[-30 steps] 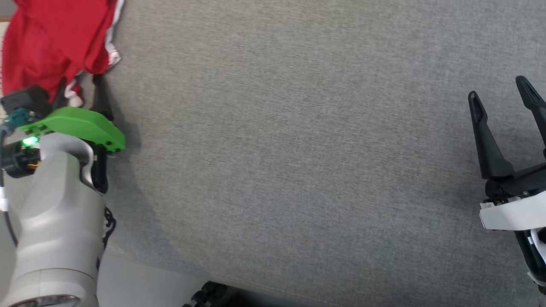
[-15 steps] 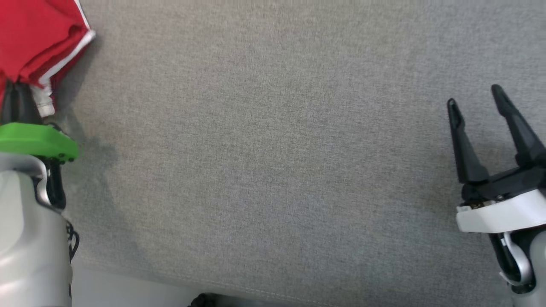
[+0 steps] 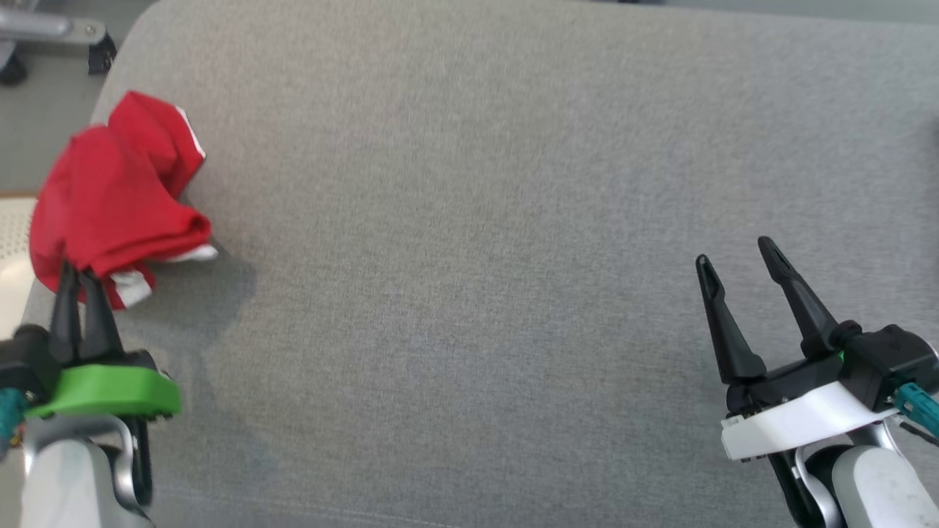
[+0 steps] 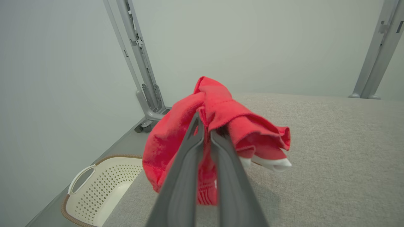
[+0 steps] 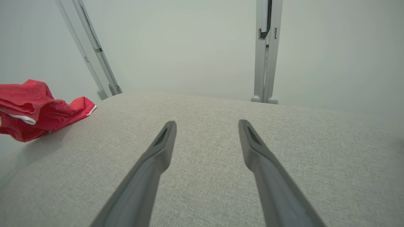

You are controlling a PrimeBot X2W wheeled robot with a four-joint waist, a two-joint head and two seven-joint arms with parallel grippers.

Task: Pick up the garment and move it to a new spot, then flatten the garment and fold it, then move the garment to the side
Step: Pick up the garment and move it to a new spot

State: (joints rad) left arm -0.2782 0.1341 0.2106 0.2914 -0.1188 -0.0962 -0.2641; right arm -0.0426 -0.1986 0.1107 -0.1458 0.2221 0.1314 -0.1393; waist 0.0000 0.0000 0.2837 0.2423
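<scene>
Work stands early in the first step, as we judge it. Nearest to us, at the lower left of the head view, our left gripper [image 3: 78, 273] has its two dark fingers pressed together, pinching a bunched fold of the red garment [image 3: 110, 205]. The left wrist view shows the cloth gathered around the fingertips and drooping to either side. At the lower right our right gripper [image 3: 733, 251] is spread wide and holds nothing, hovering over the bare grey table [image 3: 469, 220], well apart from the garment.

A little farther out, the garment hangs as a crumpled lump with white trim showing, at the table's left edge. A shadow lies on the table beneath it, so we take it to be lifted, though we cannot tell whether a low fold touches the surface.

Beyond that edge a white basket [image 4: 104, 186] sits on the floor, and grey metal posts [image 4: 139, 63] rise against the pale wall.

So we count the pickup as made. Left to do: carry the garment to a new spot, probably the open middle of the table, then flatten it, fold it and move it aside. No flattening or folding shows as begun, and we expect to need the right gripper for spreading.
</scene>
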